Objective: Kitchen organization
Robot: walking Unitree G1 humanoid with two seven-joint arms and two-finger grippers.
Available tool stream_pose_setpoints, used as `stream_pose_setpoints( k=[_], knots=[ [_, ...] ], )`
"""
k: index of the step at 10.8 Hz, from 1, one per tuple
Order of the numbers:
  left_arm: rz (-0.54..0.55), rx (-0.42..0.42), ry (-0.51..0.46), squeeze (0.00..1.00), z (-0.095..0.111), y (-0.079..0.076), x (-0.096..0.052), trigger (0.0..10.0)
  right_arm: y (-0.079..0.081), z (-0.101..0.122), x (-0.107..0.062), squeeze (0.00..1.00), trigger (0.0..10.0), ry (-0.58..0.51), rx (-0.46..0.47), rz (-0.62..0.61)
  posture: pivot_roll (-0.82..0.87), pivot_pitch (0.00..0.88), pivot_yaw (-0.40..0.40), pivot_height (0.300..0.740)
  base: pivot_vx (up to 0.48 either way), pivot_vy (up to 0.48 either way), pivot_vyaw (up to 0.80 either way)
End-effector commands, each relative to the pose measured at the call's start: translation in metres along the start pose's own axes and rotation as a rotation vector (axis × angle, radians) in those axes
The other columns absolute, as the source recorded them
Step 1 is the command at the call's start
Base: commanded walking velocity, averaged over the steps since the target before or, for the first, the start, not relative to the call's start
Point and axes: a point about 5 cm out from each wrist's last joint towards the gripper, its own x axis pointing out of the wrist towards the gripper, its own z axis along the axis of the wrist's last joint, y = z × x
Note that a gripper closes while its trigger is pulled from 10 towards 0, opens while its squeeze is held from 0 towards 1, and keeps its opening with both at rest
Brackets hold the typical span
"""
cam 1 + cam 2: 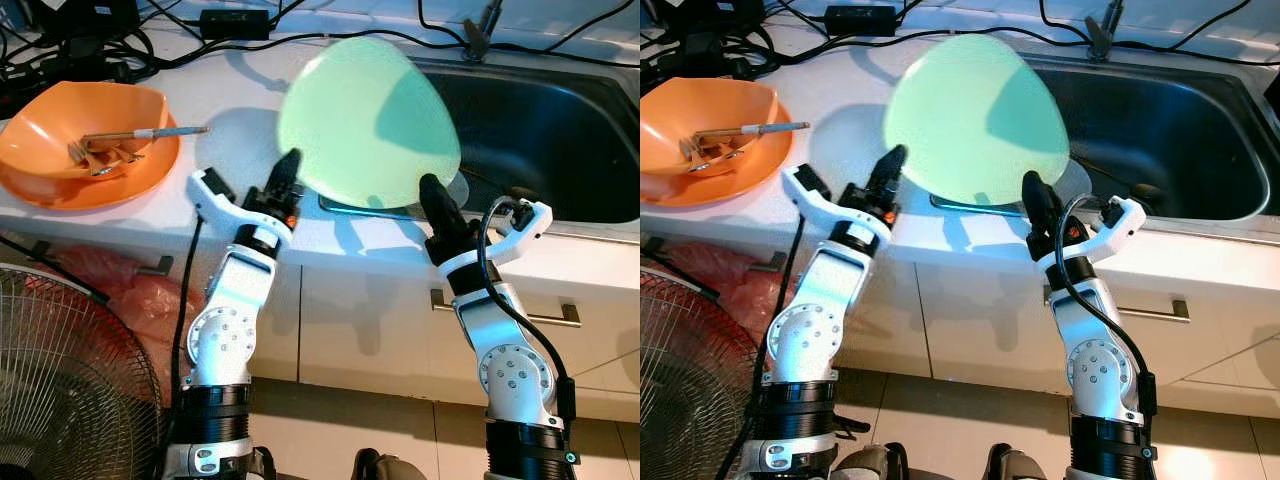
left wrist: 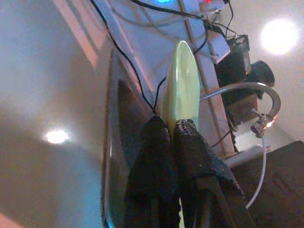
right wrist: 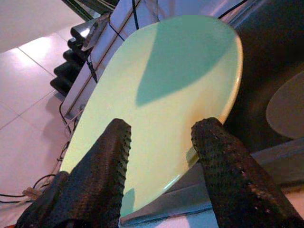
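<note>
Above the near edge of the white countertop [image 1: 230, 130], just beside the dark stainless-steel sink basin [image 1: 560, 120], we see a large pale-green round plate [image 1: 368, 125] held tilted up on edge, its face turned toward the robot and its lower rim close over the sink's front corner. The left gripper [image 2: 172, 130] is pinched narrow on the plate's left rim; in the left wrist view its two black fingers [image 2: 194, 152] lie close together with the thin green edge running between them. The right gripper [image 3: 159, 130] stands at the plate's lower right rim; in the right wrist view its two textured black fingers are spread wide apart, one lying across the plate's face and the other beside its rim, and we cannot tell whether either presses on the plate. At the robot's left on the countertop, well apart from the plate, sits an orange plastic bowl [image 1: 85, 140] with a slim utensil [image 1: 150, 133] and small pieces lying in it. Black cables [image 1: 150, 30] run along the back of the countertop. Below the counter, at lower left, stands a wire-guard fan [image 1: 60, 380], and a metal handle [image 1: 545, 310] crosses the white cabinet front
</note>
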Motion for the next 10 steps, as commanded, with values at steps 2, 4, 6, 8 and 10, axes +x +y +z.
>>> stream_pose_setpoints(
  k=[2, 4, 6, 8, 10],
  knots=[
    [-0.143, -0.078, 0.006, 0.00, -0.009, -0.034, 0.007, 10.0, 0.004, 0.006, 0.000, 0.00, 10.0, -0.026, 0.010, 0.020, 0.03, 0.161, -0.010, 0.740, 0.000, 0.000, 0.00],
    [-0.129, -0.071, -0.041, 0.00, -0.003, -0.034, 0.009, 10.0, 0.001, 0.008, 0.000, 0.00, 10.0, -0.031, -0.004, -0.005, 0.02, 0.162, -0.012, 0.740, 0.000, 0.000, 0.00],
    [-0.106, -0.075, -0.077, 0.00, 0.002, -0.030, 0.009, 10.0, 0.000, 0.009, 0.000, 0.00, 10.0, -0.037, -0.006, -0.007, 0.02, 0.163, -0.012, 0.740, 0.000, 0.000, 0.00],
    [-0.109, -0.070, -0.078, 0.00, 0.003, -0.030, 0.009, 10.0, -0.001, 0.007, 0.000, 0.00, 10.0, -0.032, -0.005, -0.008, 0.02, 0.160, -0.012, 0.740, 0.000, 0.000, 0.00],
    [-0.136, -0.086, -0.089, 0.00, 0.004, -0.034, 0.008, 10.0, -0.003, 0.007, 0.000, 0.00, 10.0, -0.032, -0.008, -0.021, 0.03, 0.155, -0.012, 0.740, 0.000, 0.000, 0.00]
  ],
)
